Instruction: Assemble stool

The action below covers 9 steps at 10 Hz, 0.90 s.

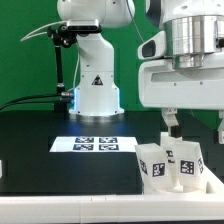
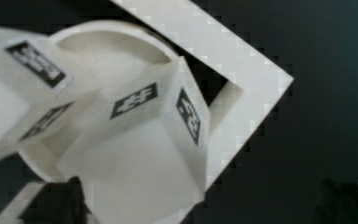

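Observation:
Several white stool legs with black-and-white tags stand close together at the exterior view's right; two of them show clearly. My gripper hangs just above them with its fingers wide apart, holding nothing. In the wrist view the tagged legs fill the left half of the picture. The curved rim of the seat disc shows behind them. One leg's white body lies between my fingers, and the gripper is open around it. One dark finger shows at the edge; the other shows dimly against the black table.
The marker board lies flat on the black table in front of the robot's white base. A long white border rail runs in a corner just beyond the stool parts. A green wall stands behind.

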Tool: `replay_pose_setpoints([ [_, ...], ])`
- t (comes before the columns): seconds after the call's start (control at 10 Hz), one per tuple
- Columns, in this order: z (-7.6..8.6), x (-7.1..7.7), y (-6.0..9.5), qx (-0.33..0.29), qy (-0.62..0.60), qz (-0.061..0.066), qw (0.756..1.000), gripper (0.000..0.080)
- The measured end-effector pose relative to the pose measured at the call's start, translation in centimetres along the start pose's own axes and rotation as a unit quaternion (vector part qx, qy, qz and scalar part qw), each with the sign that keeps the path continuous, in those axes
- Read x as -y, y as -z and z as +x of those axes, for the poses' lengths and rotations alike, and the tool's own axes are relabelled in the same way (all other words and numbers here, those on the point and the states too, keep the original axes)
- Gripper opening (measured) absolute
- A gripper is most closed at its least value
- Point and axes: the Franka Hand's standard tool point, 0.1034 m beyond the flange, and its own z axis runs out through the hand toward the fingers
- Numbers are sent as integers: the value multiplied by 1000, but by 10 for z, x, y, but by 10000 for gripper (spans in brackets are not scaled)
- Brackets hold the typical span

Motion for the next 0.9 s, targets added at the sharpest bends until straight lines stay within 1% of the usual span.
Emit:
replay_pose_setpoints([
  [0.1, 0, 5, 1, 5, 98, -14, 995, 649],
  [0.2, 1, 9, 1, 8, 195, -13, 981, 649],
  [0.3, -2, 7, -2, 24, 279, -17, 960, 649],
  [0.4, -3, 8, -2, 31, 318, -16, 948, 649],
  [0.5, -3, 11, 1, 13, 338, -6, 941, 649],
  [0.7, 1, 6, -1, 13, 402, -13, 915, 649],
  [0.8, 2, 6, -1, 10, 441, -19, 897, 649],
  [0.9, 1, 7, -4, 3, 534, -31, 845, 649],
])
